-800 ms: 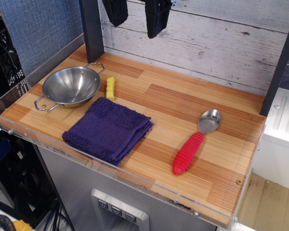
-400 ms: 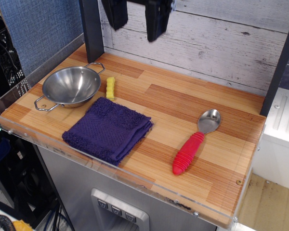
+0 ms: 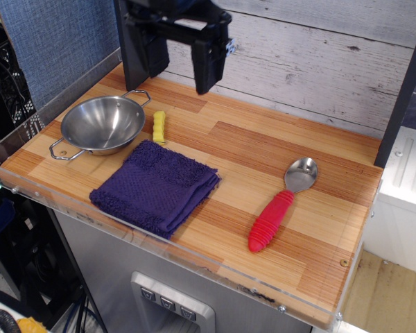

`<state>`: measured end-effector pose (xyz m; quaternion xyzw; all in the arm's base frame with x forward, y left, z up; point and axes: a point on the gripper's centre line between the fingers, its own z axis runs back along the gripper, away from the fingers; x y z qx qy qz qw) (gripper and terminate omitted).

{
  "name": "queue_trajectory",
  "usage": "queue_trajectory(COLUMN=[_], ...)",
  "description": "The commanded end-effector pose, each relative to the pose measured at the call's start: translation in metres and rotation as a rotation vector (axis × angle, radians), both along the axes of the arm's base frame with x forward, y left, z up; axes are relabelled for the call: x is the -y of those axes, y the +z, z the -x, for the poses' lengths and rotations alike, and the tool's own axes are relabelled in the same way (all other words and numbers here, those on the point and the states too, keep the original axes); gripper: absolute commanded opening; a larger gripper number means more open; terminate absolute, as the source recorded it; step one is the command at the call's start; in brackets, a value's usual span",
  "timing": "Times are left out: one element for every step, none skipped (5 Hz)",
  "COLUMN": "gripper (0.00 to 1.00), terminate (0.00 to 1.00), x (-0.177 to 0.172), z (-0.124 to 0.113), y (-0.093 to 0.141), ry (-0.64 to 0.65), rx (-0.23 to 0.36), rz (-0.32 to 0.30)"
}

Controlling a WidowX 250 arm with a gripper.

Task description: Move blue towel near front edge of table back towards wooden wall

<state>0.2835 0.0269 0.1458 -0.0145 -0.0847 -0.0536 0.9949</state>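
Note:
The blue towel (image 3: 156,187), a folded dark indigo terry square, lies near the front edge of the striped wooden table (image 3: 263,149), just in front of the steel bowl. My gripper (image 3: 178,73) hangs open above the back left of the table, in front of the whitewashed wooden wall (image 3: 312,55). Its two black fingers (image 3: 206,66) point down with a wide gap between them. It is well above and behind the towel and holds nothing.
A steel bowl (image 3: 102,125) with handles sits at the left. A small yellow piece (image 3: 159,127) lies between the bowl and the towel. A red-handled spoon (image 3: 281,206) lies at the right. A dark post (image 3: 130,41) stands at the back left, a blue-grey fabric panel (image 3: 55,41) beside it.
My gripper has come down from the top edge of the view and shifted slightly left, so both fingers and part of the body above them now show. The towel and other objects have not moved.

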Motion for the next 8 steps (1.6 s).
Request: queue_trajectory(gripper=[1.00,1.00,1.00,1.00,1.00,1.00,1.00,1.00], terminate=[0.00,0.00,0.00,0.00,0.00,0.00,0.00,0.00], x=[-0.015,-0.008,-0.014,-0.007,-0.006,-0.010,-0.015,-0.019], z=[0.017,-0.001,-0.026,-0.043,-0.042,-0.036,-0.032,-0.026], y=[-0.038,-0.059,-0.085,-0.107,-0.112,-0.111,-0.096,-0.085], ry=[0.006,-0.044,-0.041,-0.082,-0.105,-0.117,-0.113,-0.107], rx=[0.020,-0.024,-0.060,-0.087,-0.108,-0.134,-0.088,-0.060], rz=[0.001,-0.017,-0.059,-0.069,-0.035,-0.012,0.008,0.005])
